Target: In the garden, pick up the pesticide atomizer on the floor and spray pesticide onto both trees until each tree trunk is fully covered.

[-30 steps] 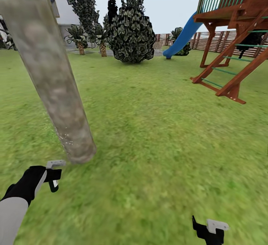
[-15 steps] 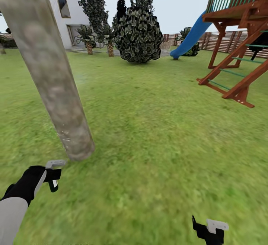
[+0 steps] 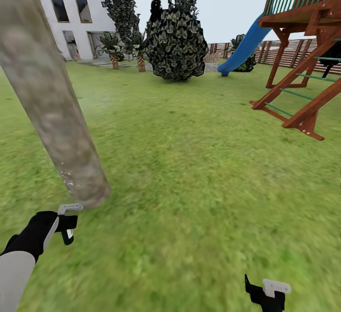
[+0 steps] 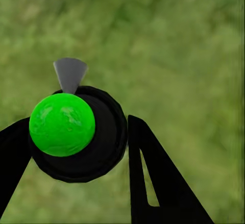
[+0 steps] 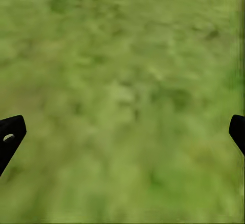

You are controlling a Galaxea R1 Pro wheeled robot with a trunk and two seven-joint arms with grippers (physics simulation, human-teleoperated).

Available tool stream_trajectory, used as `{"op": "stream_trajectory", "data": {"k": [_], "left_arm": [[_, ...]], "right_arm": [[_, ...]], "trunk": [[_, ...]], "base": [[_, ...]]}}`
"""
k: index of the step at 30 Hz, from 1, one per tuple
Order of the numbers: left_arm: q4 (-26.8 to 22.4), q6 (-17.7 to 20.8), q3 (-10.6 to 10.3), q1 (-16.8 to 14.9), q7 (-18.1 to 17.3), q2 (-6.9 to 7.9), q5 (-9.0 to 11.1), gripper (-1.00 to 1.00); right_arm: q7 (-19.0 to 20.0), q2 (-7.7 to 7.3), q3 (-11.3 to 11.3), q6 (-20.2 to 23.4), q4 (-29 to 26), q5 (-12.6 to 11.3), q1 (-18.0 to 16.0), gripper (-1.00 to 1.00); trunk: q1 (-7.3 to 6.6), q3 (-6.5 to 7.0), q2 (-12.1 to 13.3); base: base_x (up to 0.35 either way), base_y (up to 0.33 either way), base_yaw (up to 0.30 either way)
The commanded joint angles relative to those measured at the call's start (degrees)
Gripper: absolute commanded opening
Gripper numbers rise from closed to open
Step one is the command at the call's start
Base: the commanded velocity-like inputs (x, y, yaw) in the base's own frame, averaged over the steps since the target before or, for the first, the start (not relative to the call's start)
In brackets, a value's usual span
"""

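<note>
A thick tree trunk of mottled grey-tan bark leans across the left of the head view and meets the lawn just ahead of my left gripper. Pale specks dot the bark near its foot. That gripper is shut on the pesticide atomizer, a small dark sprayer with a pale label and a grey nozzle on top. From the left wrist, the atomizer is a black round body with a green cap and a grey nozzle, with the black fingers on either side. My right gripper hangs low over grass, open and holding nothing.
A wooden playset with a blue slide stands at the right. A bushy dark shrub and small palms lie ahead, a white house behind them. A slatted fence runs along the far right. Open lawn lies between.
The whole view has swung: the trunk sits further left and the house shows more, so the camera moved. Both arms keep their places in the picture.
</note>
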Motion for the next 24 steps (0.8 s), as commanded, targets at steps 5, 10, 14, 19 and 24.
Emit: {"op": "stream_trajectory", "data": {"k": [5, 10, 14, 19, 24], "left_arm": [[-0.1, 0.3, 0.3, 0.0, -0.5, -0.06, -0.6, -1.0], [-0.1, 0.3, 0.3, 0.0, -0.5, -0.05, -0.6, -1.0], [-0.2, 0.3, 0.3, 0.0, -0.5, -0.03, -0.6, -1.0], [-0.1, 0.3, 0.3, 0.0, -0.5, 0.06, -0.6, -1.0], [-0.1, 0.3, 0.3, 0.0, -0.5, 0.07, -0.5, -1.0]], "right_arm": [[-0.2, 0.01, 0.4, -0.1, 0.0, -0.2, 0.0, 1.0], [-0.2, 0.08, 0.4, -0.1, 0.0, -0.2, 0.0, 1.0], [-0.2, 0.09, 0.4, -0.1, 0.0, -0.2, 0.0, 1.0], [-0.2, 0.09, 0.4, -0.1, 0.0, -0.2, 0.0, 1.0], [-0.2, 0.09, 0.4, -0.1, 0.0, -0.2, 0.0, 1.0]], "trunk": [[0.0, -0.05, 0.0], [0.0, -0.05, 0.0], [0.0, -0.05, 0.0], [0.0, -0.05, 0.0], [0.0, -0.05, 0.0]], "base": [[0.141, -0.269, 0.003], [0.141, -0.269, 0.176], [0.141, -0.269, 0.271], [0.139, -0.269, 0.276], [0.144, -0.266, 0.235]]}}
